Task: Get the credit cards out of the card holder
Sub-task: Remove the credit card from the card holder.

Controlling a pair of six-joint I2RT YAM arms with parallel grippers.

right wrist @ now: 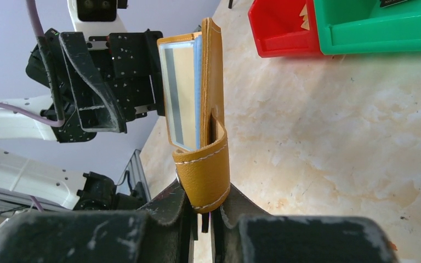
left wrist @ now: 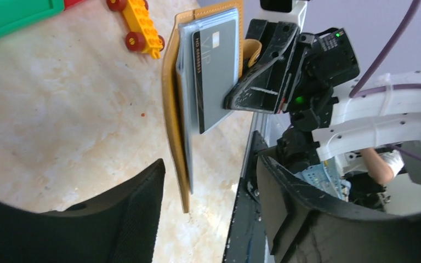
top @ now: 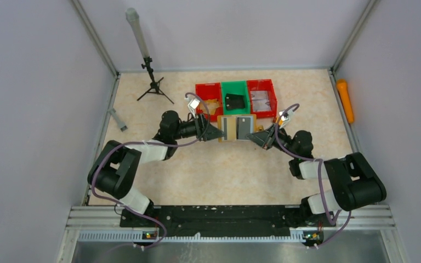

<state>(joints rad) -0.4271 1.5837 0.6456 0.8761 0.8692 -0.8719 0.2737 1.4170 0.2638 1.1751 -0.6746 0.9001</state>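
Note:
The mustard-brown card holder (top: 222, 129) is held open above the table in the middle of the top view. Grey credit cards (left wrist: 216, 71) sit in its pockets; one sticks partly out. My right gripper (right wrist: 203, 216) is shut on the holder's side tab (right wrist: 205, 175) and holds it flat; it also shows in the top view (top: 256, 137). A pale card (right wrist: 181, 93) shows in the holder (right wrist: 214, 82). My left gripper (left wrist: 211, 203) is open, its fingers (left wrist: 137, 219) on either side of the holder's near edge (left wrist: 178, 164) without touching it. It sits at the holder's left edge (top: 217, 132).
Two red bins (top: 209, 93) (top: 262, 94) and a green bin (top: 235, 90) holding a black object (top: 234, 101) stand right behind the holder. An orange-yellow toy block (left wrist: 137, 24) lies nearby. A tripod (top: 152, 82), a grey piece (top: 118, 119) and an orange object (top: 345, 100) lie at the edges.

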